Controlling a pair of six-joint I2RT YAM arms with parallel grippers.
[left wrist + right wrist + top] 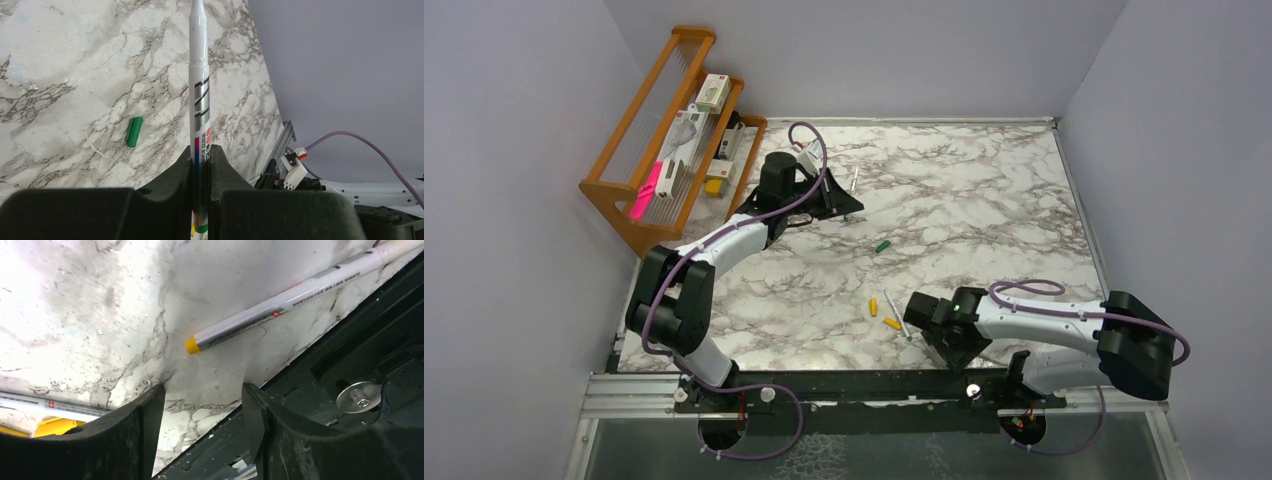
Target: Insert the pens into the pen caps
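My left gripper (832, 198) (201, 152) is shut on a pale grey pen (199, 75) with a green end, held above the marble table; this pen also shows in the top view (853, 183). A dark green cap (882, 245) (134, 131) lies on the table near it. My right gripper (927, 312) (202, 388) is open and empty, low over the table's front edge. A pen with an orange end (295, 292) lies just beyond its fingers. Another pen (898, 318) (45, 405) lies beside two yellow-orange caps (873, 306) (891, 323); one of them (55, 426) shows in the right wrist view.
A wooden rack (614, 190) with small boxes and a flat pink item (646, 192) stands at the back left, close to my left arm. A black rail (350, 335) runs along the table's front edge under my right gripper. Grey walls close in three sides.
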